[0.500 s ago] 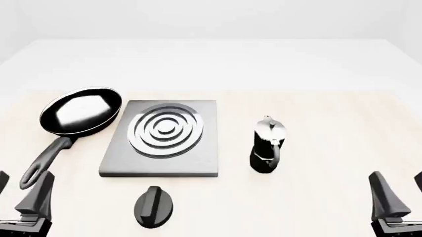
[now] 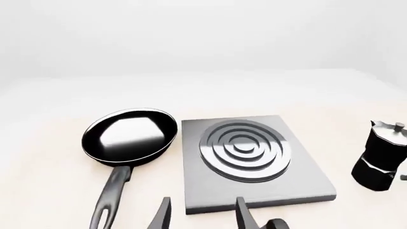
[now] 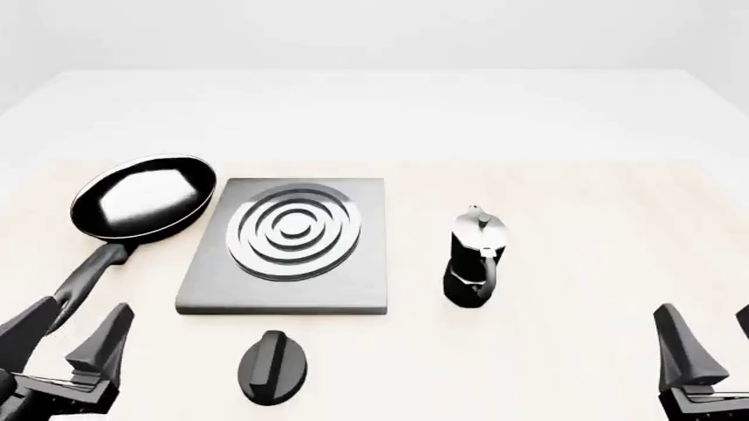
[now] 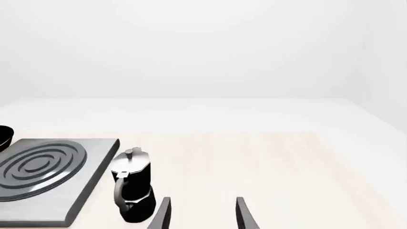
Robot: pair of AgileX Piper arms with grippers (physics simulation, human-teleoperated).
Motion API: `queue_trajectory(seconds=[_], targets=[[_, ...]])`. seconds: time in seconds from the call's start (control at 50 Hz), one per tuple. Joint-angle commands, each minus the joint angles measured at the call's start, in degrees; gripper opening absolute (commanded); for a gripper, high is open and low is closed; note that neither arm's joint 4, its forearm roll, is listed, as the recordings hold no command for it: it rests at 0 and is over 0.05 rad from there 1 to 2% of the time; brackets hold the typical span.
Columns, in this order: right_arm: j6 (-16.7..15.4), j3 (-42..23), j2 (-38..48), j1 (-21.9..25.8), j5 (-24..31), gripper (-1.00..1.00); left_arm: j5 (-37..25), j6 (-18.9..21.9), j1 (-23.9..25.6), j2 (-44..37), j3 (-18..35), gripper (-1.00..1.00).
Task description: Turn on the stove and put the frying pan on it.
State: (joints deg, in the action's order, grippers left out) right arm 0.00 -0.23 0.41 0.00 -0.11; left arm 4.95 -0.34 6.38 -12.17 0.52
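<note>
The pale wooden desk (image 3: pixel 562 263) carries everything, its far part fading to white. On it, left of centre in the front view, lies the stove (image 3: pixel 287 247), a flat grey square slab with silver burner rings (image 3: pixel 293 231) on top; nothing sits on the rings. Just beside the stove's left edge rests the pan (image 3: pixel 143 198), round and black with a glossy inside, and the front view does not settle whether its rim touches the slab. Its long handle (image 3: pixel 84 281) runs back toward the near left corner, ending close to the left pincer (image 3: pixel 65 338). That pincer stands released, its two dark fingers spread apart with bare desk between them, and it holds nothing; in the left wrist view its fingertips (image 2: pixel 162 215) show at the frame's edge, with the pan (image 2: pixel 130 136) and stove (image 2: pixel 251 162) beyond. To the right of the stove, a clear gap away, a black-and-silver moka pot (image 3: pixel 474 259) stands upright. The right pincer (image 3: pixel 702 346) sits at the near right corner, well apart from the pot, likewise released and empty; the right wrist view shows its fingertips (image 4: pixel 240 212) parted with the pot (image 4: pixel 132 191) and a corner of the stove (image 4: pixel 57 176) ahead. Smallest is the black oval knob (image 3: pixel 273 367), lying on the desk just in front of the stove's near edge, apart from both pincers.
</note>
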Motion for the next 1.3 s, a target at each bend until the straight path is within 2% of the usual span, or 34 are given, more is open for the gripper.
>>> queue_trajectory(seconds=[0.02, 0.08, 0.12, 0.14, 0.22, 0.38, 0.42, 0.56, 0.66, 0.84, 0.92, 1.02, 1.16, 1.3], targets=[[0.0, 0.0, 0.0, 0.0, 0.0, 1.00, -9.5, 3.1, 4.9, 1.4, 2.5, 1.00], [0.0, 0.0, 0.0, 0.0, 0.0, 1.00, -11.7, 4.0, 5.3, 2.5, 3.1, 1.00], [0.0, 0.0, 0.0, 0.0, 0.0, 1.00, -13.7, 4.4, 6.8, -0.4, 4.2, 1.00], [0.0, 0.0, 0.0, 0.0, 0.0, 1.00, -16.2, 5.0, 7.3, 0.8, 5.4, 1.00], [0.0, 0.0, 0.0, 0.0, 0.0, 1.00, -17.8, 5.6, 9.3, -0.8, 6.3, 1.00], [0.0, 0.0, 0.0, 0.0, 0.0, 1.00, -21.0, 2.7, 15.1, -5.7, 8.0, 1.00], [0.0, 0.0, 0.0, 0.0, 0.0, 1.00, -21.6, 3.5, 15.5, -5.7, 8.2, 1.00], [0.0, 0.0, 0.0, 0.0, 0.0, 1.00, -19.5, 2.3, 18.9, -10.6, 7.8, 1.00], [0.0, 0.0, 0.0, 0.0, 0.0, 1.00, -16.3, -0.8, 22.1, -15.3, 6.8, 1.00], [0.0, 0.0, 0.0, 0.0, 0.0, 1.00, -10.7, -2.2, 23.4, -20.9, 5.3, 1.00], [0.0, 0.0, 0.0, 0.0, 0.0, 1.00, -4.6, -3.2, 24.1, -27.3, 3.9, 1.00], [0.0, 0.0, 0.0, 0.0, 0.0, 1.00, -0.5, -5.4, 25.8, -32.0, 3.0, 1.00], [0.0, 0.0, 0.0, 0.0, 0.0, 1.00, 1.1, -5.8, 26.9, -33.8, 2.4, 1.00], [0.0, 0.0, 0.0, 0.0, 0.0, 1.00, 7.7, -7.9, 28.6, -40.9, 1.1, 1.00]])
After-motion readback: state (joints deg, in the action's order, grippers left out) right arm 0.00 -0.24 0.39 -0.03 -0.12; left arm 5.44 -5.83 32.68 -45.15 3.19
